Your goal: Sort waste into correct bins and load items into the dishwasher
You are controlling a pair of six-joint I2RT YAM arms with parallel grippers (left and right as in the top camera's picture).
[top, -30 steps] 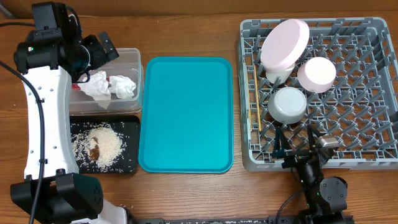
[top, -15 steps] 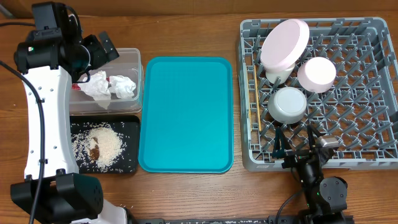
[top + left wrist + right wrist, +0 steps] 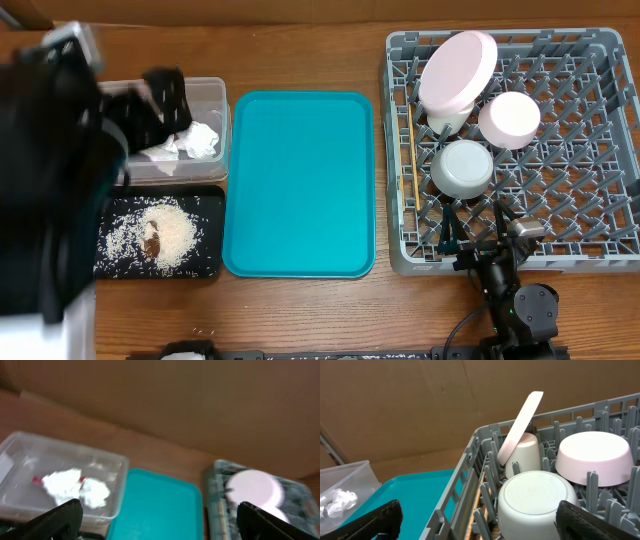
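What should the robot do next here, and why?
Probably retract the open left gripper and right gripper to rest: napkins lie in the clear tub, rice in the black tray, pink plate in the dish rack, teal tray bare.

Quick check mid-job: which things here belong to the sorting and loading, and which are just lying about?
Part of the job: napkins and red wrapper in the clear tub; rice and brown scrap in the black tray; pink plate, pink bowl, grey-white bowl, cream cup, chopsticks in the dish rack.
Lying about: teal serving tray.
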